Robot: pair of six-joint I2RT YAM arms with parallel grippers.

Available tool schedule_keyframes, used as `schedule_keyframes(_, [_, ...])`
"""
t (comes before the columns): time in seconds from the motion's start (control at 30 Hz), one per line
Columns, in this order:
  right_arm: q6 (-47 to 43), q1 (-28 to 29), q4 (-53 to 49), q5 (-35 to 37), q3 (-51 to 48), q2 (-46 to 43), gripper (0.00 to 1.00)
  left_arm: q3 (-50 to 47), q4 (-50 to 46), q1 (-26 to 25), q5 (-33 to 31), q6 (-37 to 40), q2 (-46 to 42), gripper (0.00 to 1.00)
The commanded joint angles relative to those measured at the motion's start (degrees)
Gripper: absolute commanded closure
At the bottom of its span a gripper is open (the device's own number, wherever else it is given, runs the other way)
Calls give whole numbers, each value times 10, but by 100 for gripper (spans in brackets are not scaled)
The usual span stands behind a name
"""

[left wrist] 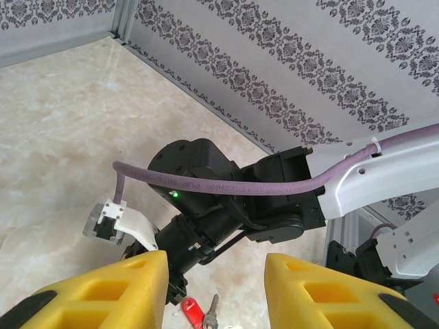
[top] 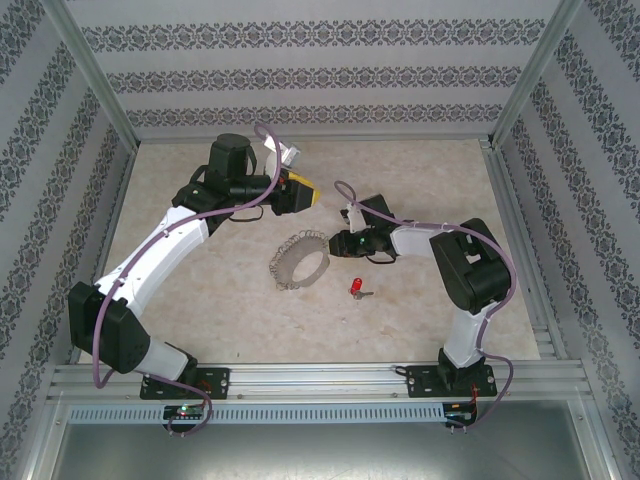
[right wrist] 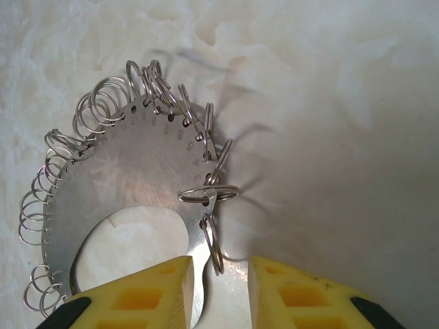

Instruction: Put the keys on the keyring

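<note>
Nearest the tabletop's (top: 260, 325) near edge, right of centre, lies the red-headed key (top: 357, 289), clear of both arms. Just beyond it, mid-tabletop, rests the keyring (top: 300, 260), a flat silvery loop fringed with wire rings (right wrist: 41, 205). The right claw (right wrist: 219, 264), partly open, straddles its right rim. Farther back, the left claw (top: 308, 195) hovers, half open and empty.

Bare tabletop (top: 336, 284) between keyring (top: 282, 265) and key (top: 356, 288)

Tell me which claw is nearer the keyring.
Right. The right claw sits at the keyring, with its open fingers on either side of the rim. The left claw is farther off, clear of the keyring on its far side.
</note>
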Motion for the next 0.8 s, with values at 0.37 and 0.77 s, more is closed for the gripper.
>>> schedule_keyframes(0.37, [6,2,12,-13,16,26,75,-2,20,3,9,-6,5,58])
schedule_keyframes(0.77, [11,5,17,-20,23,34,78,-4,22,3,10,-4,10,58])
